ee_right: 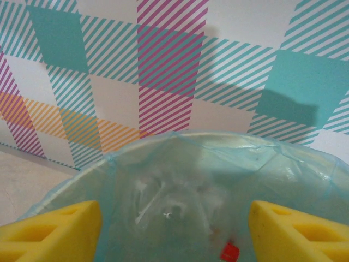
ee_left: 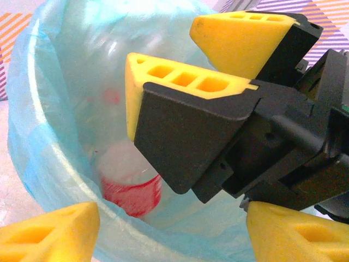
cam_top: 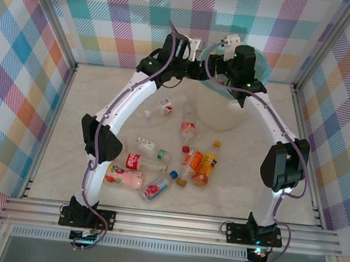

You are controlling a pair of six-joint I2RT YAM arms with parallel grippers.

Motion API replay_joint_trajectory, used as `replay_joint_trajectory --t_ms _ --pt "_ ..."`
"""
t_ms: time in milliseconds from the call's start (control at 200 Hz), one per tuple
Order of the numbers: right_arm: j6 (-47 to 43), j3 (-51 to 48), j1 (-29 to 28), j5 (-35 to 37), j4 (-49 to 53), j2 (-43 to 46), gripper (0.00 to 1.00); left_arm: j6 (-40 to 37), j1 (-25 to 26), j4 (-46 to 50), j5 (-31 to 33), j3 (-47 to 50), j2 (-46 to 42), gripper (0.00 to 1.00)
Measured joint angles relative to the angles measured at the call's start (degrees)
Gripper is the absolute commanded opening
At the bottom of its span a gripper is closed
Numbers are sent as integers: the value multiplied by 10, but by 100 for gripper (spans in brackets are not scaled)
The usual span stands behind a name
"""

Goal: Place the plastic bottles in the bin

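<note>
- The plastic bottles, small clear, orange and pink ones with red, orange or blue caps, mostly lie scattered on the pale marbled counter between the arms, near the round cream-white bin. At least one red-labelled bottle lies inside the bin.
- Both tools hang over the bin's mouth. The left tool has its yellow fingers apart with nothing between them, and the right tool is likewise spread and empty.
- Seen from the left wrist, the right tool sits very close in front, so a careless retreat could knock the two together.
- The light teal bag is thin, crinkled film. A wedge-shaped finger dipping low could snag it and drag the liner or tip the bin.
- The bottles are smooth, glossy cylinders, likely to roll on the slick counter or squirt out of a grip taken off-centre.
</note>
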State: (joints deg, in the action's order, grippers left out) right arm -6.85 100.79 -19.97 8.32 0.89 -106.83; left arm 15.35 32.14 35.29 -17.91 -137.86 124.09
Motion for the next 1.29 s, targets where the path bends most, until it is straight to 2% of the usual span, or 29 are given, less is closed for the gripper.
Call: replay_joint_trajectory --t_ms 370,625,890,1055,1295 --pt "32 19 0 -38 64 22 70 0 0 8 -2 -7 -21 72" --pt "75 71 -13 -108 162 91 69 -23 6 47 -4 18 -119 72" --pt "111 68 -84 -140 269 175 66 -68 6 76 34 236 -325 73" --pt "139 -6 -140 -154 306 208 64 -80 6 93 93 415 -455 73" --pt "165 -92 -203 -176 360 196 62 -53 6 131 167 631 -603 74"
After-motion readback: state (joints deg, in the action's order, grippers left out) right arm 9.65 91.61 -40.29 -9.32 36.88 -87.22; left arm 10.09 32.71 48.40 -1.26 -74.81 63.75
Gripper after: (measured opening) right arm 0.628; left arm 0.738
